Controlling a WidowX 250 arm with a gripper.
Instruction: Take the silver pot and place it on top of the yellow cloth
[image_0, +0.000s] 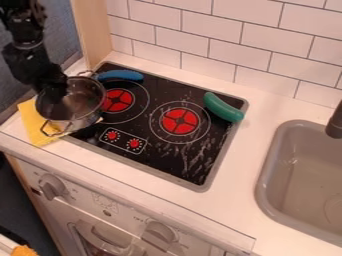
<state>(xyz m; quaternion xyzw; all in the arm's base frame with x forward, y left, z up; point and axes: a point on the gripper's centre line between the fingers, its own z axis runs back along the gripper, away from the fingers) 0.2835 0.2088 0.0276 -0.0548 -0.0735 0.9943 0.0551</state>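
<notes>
The silver pot (79, 106) is at the left end of the counter, overlapping both the yellow cloth (35, 131) and the left edge of the black stove. Part of the cloth shows to the left of the pot and below it; the rest is hidden under or behind the pot. My gripper (55, 91) hangs at the pot's upper left rim, its lower end over the pot's opening. Whether it holds the rim cannot be made out.
A blue object (120, 75) lies at the stove's back left, and a green one (224, 107) at its right edge. The stove (157, 156) has two red burners. A grey sink (304, 175) is at the right, with a dark faucet (334, 123). A tiled wall runs behind.
</notes>
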